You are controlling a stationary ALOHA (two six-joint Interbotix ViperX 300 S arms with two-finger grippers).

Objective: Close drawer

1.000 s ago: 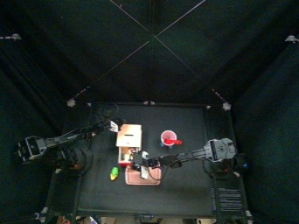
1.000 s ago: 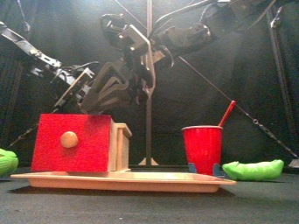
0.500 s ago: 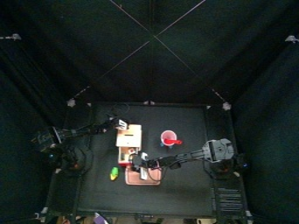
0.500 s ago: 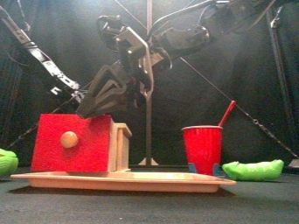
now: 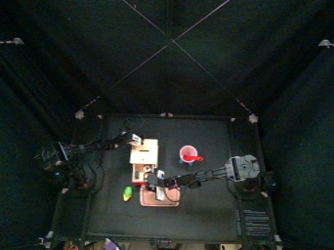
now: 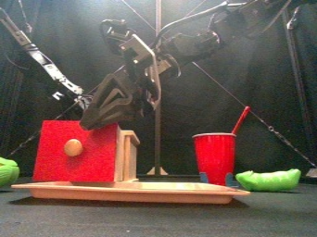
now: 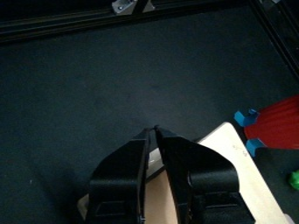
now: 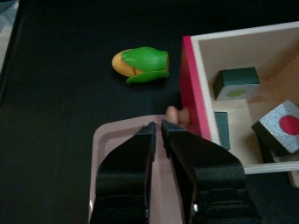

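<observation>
The drawer (image 8: 194, 83) has a red front with a round wooden knob (image 8: 176, 114) and stands pulled out of its cream-white box (image 5: 144, 151), with small blocks showing inside. In the front view the red front (image 6: 93, 159) faces the camera. My right gripper (image 8: 160, 126) is shut, with its tips at the knob, and it hangs just above the front (image 6: 106, 118). My left gripper (image 7: 156, 131) hovers over the box's rear top edge (image 7: 228, 149). Its jaws are slightly apart with nothing between them.
The box stands behind a flat wooden tray (image 6: 136, 192). A red cup (image 6: 214, 157) with a straw is to its right. Green toys lie at the far left (image 6: 6, 171) and far right (image 6: 270, 179), and one green-orange toy (image 8: 142, 63) lies beside the drawer front.
The right gripper has barely moved. The left arm has come down at the left. The drawer has not visibly moved.
</observation>
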